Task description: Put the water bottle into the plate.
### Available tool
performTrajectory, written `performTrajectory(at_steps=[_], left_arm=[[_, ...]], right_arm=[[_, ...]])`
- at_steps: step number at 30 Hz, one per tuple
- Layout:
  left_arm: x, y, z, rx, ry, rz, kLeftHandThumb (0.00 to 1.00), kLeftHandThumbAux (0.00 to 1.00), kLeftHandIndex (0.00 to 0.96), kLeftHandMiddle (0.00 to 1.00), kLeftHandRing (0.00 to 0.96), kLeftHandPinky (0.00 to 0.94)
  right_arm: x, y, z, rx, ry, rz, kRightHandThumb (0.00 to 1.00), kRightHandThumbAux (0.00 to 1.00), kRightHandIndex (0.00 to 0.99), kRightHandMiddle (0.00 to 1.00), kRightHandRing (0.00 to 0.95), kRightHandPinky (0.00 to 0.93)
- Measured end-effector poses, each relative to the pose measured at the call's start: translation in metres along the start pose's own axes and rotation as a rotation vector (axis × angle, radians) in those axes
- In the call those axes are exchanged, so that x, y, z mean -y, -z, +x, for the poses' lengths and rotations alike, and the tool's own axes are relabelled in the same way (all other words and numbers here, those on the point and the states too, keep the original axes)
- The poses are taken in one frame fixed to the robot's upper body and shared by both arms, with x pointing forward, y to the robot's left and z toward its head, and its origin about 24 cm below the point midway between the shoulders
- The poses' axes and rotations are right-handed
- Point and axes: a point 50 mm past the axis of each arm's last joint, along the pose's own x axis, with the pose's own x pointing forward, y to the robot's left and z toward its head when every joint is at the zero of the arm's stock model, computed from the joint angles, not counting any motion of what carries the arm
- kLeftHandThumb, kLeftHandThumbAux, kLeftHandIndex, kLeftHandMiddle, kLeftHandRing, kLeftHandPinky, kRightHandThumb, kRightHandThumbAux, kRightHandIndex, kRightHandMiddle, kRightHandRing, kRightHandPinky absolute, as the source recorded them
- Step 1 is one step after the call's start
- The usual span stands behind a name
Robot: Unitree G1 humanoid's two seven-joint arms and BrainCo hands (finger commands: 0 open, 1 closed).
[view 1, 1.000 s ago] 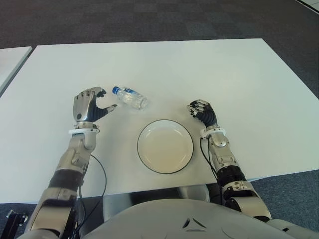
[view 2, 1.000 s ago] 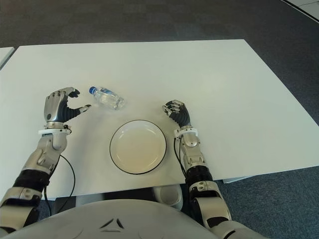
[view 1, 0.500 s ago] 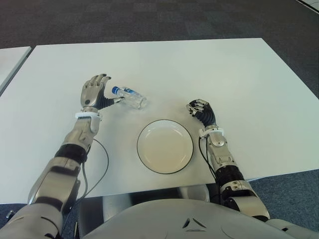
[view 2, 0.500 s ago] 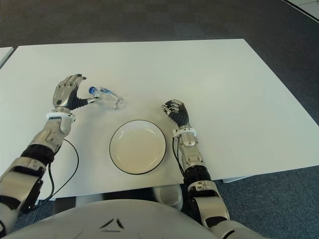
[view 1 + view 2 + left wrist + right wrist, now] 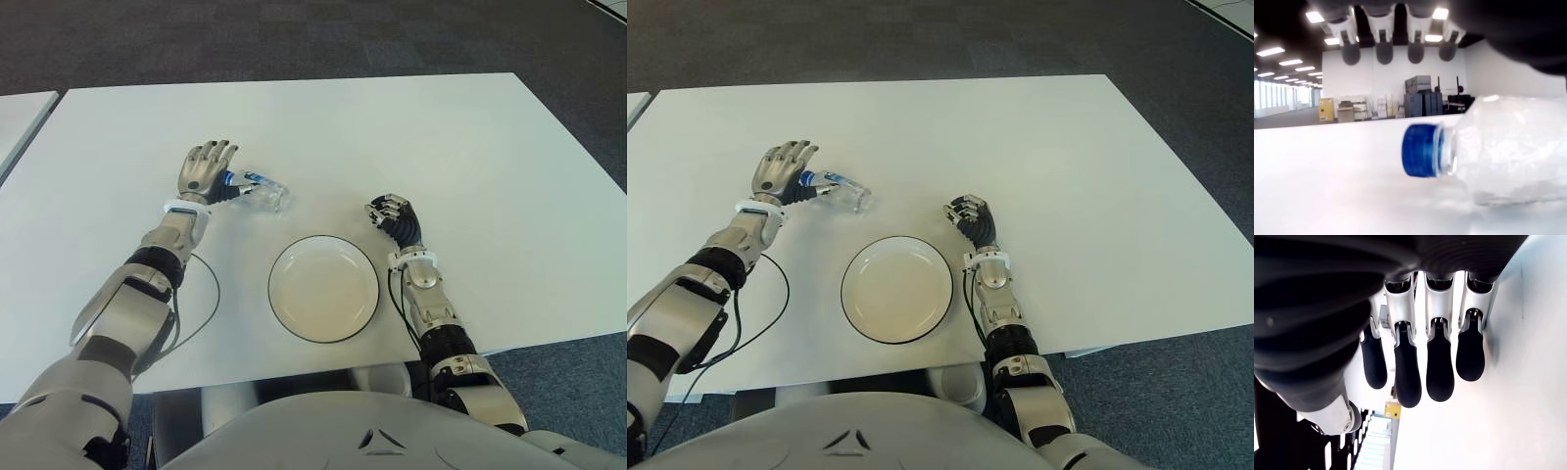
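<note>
Here the clear plastic blue-capped water bottle [image 5: 257, 192] lies sideways, cap toward the nearer left hand [image 5: 205, 172] (fingers [image 5: 1384, 34] spread wide, holding nothing).

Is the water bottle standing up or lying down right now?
Lying down: the bottle is on its side on the table, blue cap toward the left hand.

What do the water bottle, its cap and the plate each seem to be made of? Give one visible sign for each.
Water bottle: thin clear plastic, glossy; the table shows through its crinkled wall.
Cap: opaque blue plastic, with a ribbed-looking side.
Plate: probably glazed ceramic, possibly melamine; a smooth cream surface with a thin dark rim line.
</note>
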Motion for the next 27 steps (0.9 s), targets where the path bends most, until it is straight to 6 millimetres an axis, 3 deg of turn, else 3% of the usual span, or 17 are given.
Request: performTrajectory(at_steps=[27], left_arm=[[0.004,-0.009,0.012,0.172,0.217,0.447,0.591,0.202,0.0,0.0,0.0,0.0]], right_arm=[[-0.001,-0.001,0.0,0.001,0.029,0.005,0.707,0.73,0.432,0.567,0.6,0.623]])
